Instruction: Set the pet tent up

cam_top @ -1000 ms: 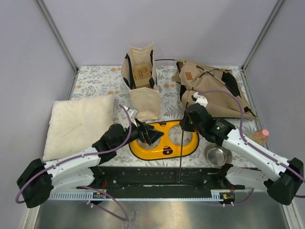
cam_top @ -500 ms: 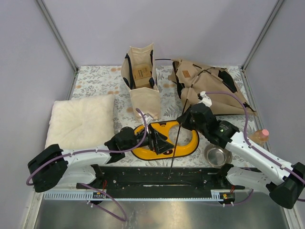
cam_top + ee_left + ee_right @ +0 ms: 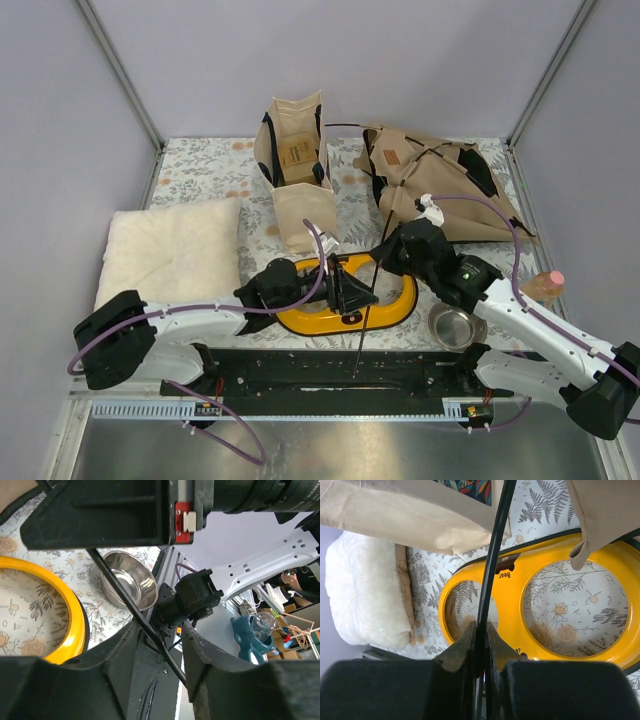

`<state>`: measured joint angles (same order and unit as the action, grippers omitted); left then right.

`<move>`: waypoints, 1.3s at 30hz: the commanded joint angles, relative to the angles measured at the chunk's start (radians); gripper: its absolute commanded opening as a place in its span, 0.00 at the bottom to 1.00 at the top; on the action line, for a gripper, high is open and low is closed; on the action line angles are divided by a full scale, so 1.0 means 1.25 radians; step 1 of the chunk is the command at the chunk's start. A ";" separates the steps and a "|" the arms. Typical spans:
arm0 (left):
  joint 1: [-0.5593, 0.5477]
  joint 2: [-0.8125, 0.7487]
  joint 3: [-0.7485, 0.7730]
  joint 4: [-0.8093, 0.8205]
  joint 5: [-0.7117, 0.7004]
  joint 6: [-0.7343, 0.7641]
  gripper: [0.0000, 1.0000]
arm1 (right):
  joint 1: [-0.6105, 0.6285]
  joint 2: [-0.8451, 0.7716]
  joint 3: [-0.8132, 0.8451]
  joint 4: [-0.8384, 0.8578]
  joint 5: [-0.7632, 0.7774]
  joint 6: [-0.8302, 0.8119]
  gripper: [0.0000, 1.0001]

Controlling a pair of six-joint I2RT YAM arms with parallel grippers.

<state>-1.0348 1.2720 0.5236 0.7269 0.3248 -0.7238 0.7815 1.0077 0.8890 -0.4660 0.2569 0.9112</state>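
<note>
The right fingers (image 3: 465,645) pinch a black pole (image 3: 492,560) while the left fingers (image 3: 202,655) straddle it unclamped (they should close squarely before bending it toward the pet tent (image 3: 440,185)).

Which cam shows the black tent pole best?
Top external: the pole is visible from the right tool, past the left tool, down to its tip. Right wrist shows only the pinched stretch; left wrist, a short length crossing its tool.
</note>
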 commanded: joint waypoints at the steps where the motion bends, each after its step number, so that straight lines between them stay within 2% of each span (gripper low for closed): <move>1: -0.004 0.029 0.058 0.005 0.030 0.012 0.36 | -0.003 -0.010 0.021 0.071 -0.047 -0.048 0.00; 6: -0.005 0.061 0.088 -0.010 0.036 0.000 0.00 | -0.004 -0.016 0.028 0.054 -0.069 -0.055 0.00; 8: -0.005 0.066 0.092 -0.008 0.031 -0.004 0.00 | -0.003 -0.023 0.031 0.039 -0.072 -0.058 0.07; 9: -0.004 0.067 0.092 -0.007 0.030 -0.005 0.00 | -0.004 -0.030 0.032 0.027 -0.078 -0.060 0.15; 12: -0.004 0.067 0.093 -0.006 0.021 -0.010 0.00 | -0.003 -0.057 0.031 -0.009 -0.085 -0.075 0.58; 13: -0.004 0.064 0.092 -0.006 0.019 -0.011 0.00 | -0.003 -0.075 0.026 -0.026 -0.085 -0.078 0.67; 16: -0.005 0.061 0.094 -0.005 0.010 -0.016 0.00 | -0.003 -0.133 0.004 -0.052 -0.108 -0.109 0.84; 18: -0.005 0.061 0.099 -0.006 0.008 -0.020 0.00 | -0.003 -0.174 -0.008 -0.075 -0.135 -0.131 0.89; 22: -0.007 0.065 0.109 0.004 0.008 -0.026 0.00 | -0.003 -0.250 -0.041 -0.124 -0.203 -0.162 0.92; 24: -0.007 0.067 0.115 0.006 0.004 -0.027 0.00 | -0.003 -0.286 -0.077 -0.130 -0.303 -0.188 0.92; 28: -0.007 0.067 0.124 0.011 -0.008 -0.027 0.00 | -0.004 -0.349 -0.149 -0.102 -0.440 -0.209 0.86; 33: -0.009 0.075 0.128 0.032 -0.013 -0.032 0.00 | -0.002 -0.384 -0.258 0.034 -0.550 -0.187 0.79; 39: -0.010 0.079 0.133 0.043 -0.021 -0.042 0.00 | -0.002 -0.367 -0.376 0.236 -0.559 -0.133 0.72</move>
<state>-1.0409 1.3735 0.6334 0.6338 0.3138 -0.7971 0.7746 0.5446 0.4740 -0.4053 -0.3817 0.7086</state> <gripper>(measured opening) 0.044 0.729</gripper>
